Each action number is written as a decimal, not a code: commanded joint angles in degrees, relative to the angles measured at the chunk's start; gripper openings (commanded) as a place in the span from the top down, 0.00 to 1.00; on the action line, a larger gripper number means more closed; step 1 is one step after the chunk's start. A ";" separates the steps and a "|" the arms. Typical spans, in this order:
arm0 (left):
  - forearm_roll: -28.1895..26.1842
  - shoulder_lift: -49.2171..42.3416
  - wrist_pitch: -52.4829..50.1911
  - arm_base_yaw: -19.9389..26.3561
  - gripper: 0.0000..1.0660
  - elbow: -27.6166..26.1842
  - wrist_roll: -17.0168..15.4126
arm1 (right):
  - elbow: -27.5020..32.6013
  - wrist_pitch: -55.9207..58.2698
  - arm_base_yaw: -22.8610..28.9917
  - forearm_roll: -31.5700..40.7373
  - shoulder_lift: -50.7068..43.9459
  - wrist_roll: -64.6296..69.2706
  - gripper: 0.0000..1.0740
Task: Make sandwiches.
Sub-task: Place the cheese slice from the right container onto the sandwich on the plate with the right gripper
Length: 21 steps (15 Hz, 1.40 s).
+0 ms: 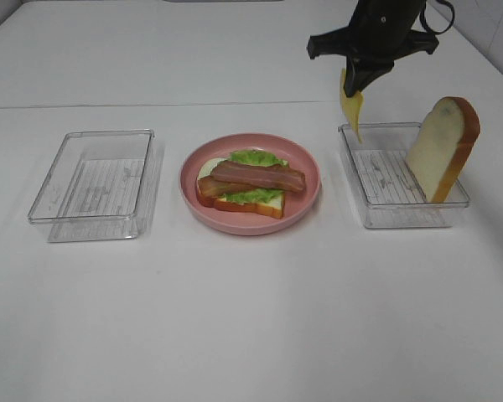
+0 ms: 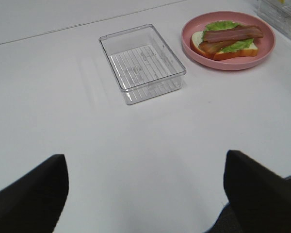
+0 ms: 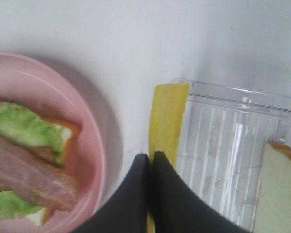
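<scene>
On the pink plate [image 1: 308,167] lies the open sandwich [image 1: 250,186]: a white bread slice with green lettuce and reddish-brown bacon strips on top. My right gripper [image 1: 353,82] hangs above the far-left corner of the right tray [image 1: 377,180], shut on a yellow cheese slice [image 1: 353,107] that dangles from it. In the right wrist view the fingers [image 3: 157,194] pinch the cheese [image 3: 167,114] between the plate [image 3: 92,141] and the tray [image 3: 223,141]. A second bread slice [image 1: 443,149] leans upright in that tray. My left gripper [image 2: 145,204] is open over bare table, far from the sandwich [image 2: 228,38].
An empty clear tray [image 1: 92,188] sits left of the plate, also in the left wrist view as the tray [image 2: 143,63]. The white table has a seam line across its far part. The left arm is outside the exterior view.
</scene>
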 commanded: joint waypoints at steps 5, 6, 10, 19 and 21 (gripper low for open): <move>0.11 -1.15 -0.57 0.00 0.22 0.06 0.00 | -0.17 5.33 0.57 31.17 -3.32 -12.20 1.00; 0.11 -1.15 -0.57 0.00 0.22 0.06 0.00 | -0.17 5.84 1.32 34.15 -2.23 -13.46 1.00; 0.11 -1.15 -0.57 0.00 0.22 0.06 0.00 | -0.17 5.96 5.39 40.34 3.95 -13.81 1.00; 0.11 -1.15 -0.57 0.00 0.22 0.06 0.00 | -0.17 0.74 6.47 27.44 9.85 -5.79 1.00; 0.11 -1.15 -0.57 0.00 0.22 0.06 0.00 | -0.17 0.63 6.47 19.54 9.85 -1.60 0.99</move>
